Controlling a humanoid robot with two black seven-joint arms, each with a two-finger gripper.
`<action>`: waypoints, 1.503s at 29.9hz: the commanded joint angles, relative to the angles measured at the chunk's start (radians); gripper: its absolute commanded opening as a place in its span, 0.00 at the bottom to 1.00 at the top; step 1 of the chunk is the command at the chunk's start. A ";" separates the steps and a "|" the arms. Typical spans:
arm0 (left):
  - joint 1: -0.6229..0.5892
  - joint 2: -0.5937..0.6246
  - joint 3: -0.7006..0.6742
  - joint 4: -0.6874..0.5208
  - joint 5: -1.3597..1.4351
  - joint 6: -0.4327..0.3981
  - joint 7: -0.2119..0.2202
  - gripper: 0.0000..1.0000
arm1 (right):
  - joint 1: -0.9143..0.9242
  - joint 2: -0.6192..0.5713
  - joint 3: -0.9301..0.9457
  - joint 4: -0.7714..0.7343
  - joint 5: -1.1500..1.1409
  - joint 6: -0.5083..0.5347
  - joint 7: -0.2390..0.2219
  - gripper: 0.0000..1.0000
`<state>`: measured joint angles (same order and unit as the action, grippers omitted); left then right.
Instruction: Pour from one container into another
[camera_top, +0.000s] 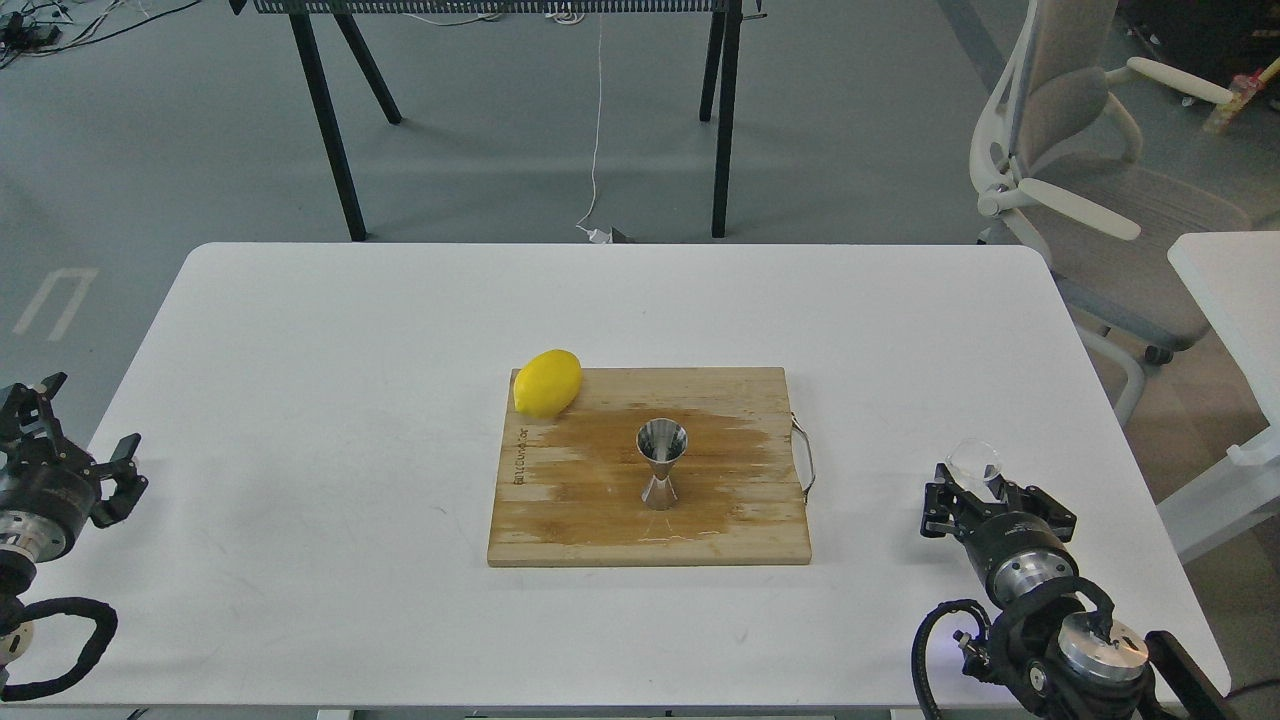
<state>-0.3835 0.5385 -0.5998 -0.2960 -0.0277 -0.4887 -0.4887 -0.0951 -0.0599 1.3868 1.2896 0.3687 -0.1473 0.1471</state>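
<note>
Two black arms frame a white table (300, 400) with rounded corners. In the middle lies a rectangular wooden cutting board (720, 520), made of joined strips; its surface is pale and worn, with a darker brownish patch around the centre, and a thin wire handle (806, 458) is on its right edge.

The steel jigger (661, 464) stands upright near the centre of the board. It is shiny, hourglass-shaped, and its long axis is vertical, with the wider open cone up. A smooth yellow lemon (547, 382) lies on the far left corner of the board, partly over the edge, its long axis running diagonally.

The right gripper (985, 492) is near the right edge of the table, well apart from the board. Its fingers are closed around the small clear glass cup (974, 462), which is round and transparent. The cup seems to be tilted, its mouth toward the camera, but the glass is hard to read here.

The left gripper (75, 425) hovers at the left edge of the table with its fingers spread apart, holding nothing.
</note>
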 joint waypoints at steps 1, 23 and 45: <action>0.000 0.000 0.000 0.000 0.000 0.000 0.000 1.00 | 0.000 0.000 0.000 0.001 -0.001 0.000 0.000 0.70; 0.000 0.000 0.000 0.000 0.000 0.000 0.000 1.00 | 0.012 0.000 -0.006 -0.018 -0.001 -0.006 0.000 0.95; 0.000 0.000 0.000 0.000 0.000 0.000 0.000 1.00 | 0.014 -0.001 -0.011 -0.027 -0.001 -0.005 0.000 0.98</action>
<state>-0.3835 0.5384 -0.5998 -0.2961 -0.0276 -0.4887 -0.4887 -0.0813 -0.0613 1.3766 1.2624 0.3681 -0.1518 0.1473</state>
